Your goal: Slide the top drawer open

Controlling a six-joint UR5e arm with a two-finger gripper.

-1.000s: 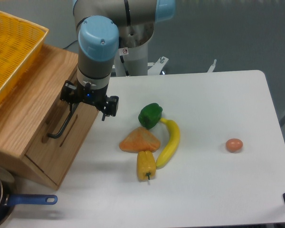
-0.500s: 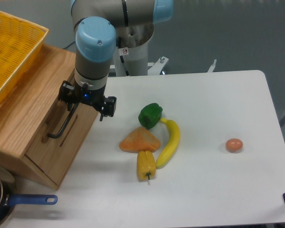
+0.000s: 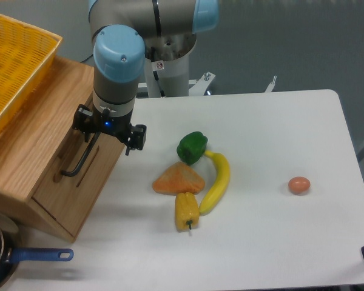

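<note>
Top drawer (image 3: 85,159): upper front panel of the wooden cabinet (image 3: 30,145), which sits at the left edge of the white table (image 3: 279,139). Front panel faces toward the produce cluster on the table. Long axis of the drawer front, and of its black bar handle (image 3: 79,160), runs diagonally from the cabinet's far corner down toward the near left. Drawer front looks flush with the cabinet face.

Gripper (image 3: 103,130): directly above the far end of the handle, pointing down, both fingertips visible, spread wide open. Any contact with the handle cannot be told from this view.

Yellow mesh basket (image 3: 12,66) rests on the cabinet top. Beside the cabinet front: green pepper (image 3: 192,146), banana (image 3: 217,182), orange wedge-shaped item (image 3: 178,179), yellow pepper (image 3: 187,210). Egg (image 3: 299,185) well apart from the cabinet. Blue-handled pan (image 3: 12,257) below the cabinet's near corner.
</note>
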